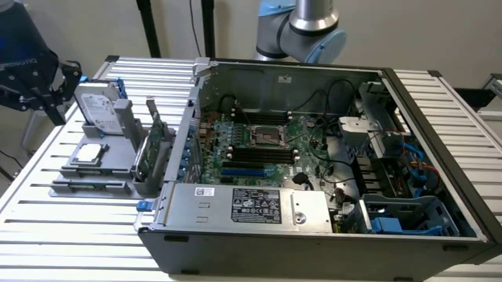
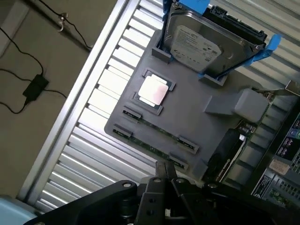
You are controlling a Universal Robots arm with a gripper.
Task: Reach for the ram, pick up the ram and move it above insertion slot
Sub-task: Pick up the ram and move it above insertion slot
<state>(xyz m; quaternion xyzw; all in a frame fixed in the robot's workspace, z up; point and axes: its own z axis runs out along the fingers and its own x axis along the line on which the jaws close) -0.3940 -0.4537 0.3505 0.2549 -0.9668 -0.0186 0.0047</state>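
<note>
Exterior view, read from left to right. The gripper [image 1: 60,88] hangs off the table [image 1: 70,235] edge at 10 o'clock of the grey fixture [image 2: 192,117], well apart from every part. It stands shut. It does not carry the ram, which sits in the fixture.

The fixture gives each part its own seat, probably so that the arm meets each one at a known place. The drive [image 1: 100,108] leans upright in a blue-edged cradle at 12 o'clock. The CPU [image 1: 88,153] lies flat in a shallow square recess at the left edge. The ram [image 2: 158,130] is at 6 o'clock of the CPU, along the fixture's near edge. It appears to stand on its long edge between small end blocks, which would leave its two faces free for a grasp from above. The card [image 1: 153,147] stands on edge at 3 o'clock, just beside the case [image 1: 314,249].

The case lies on its side with the cover off, so the board faces up. Its black slots [image 1: 263,155], at 3 o'clock of the fixture, can therefore be met from above.

In the wrist view the ram shows as a long, very thin, dull green line. Its chips are too fine to make out.
</note>
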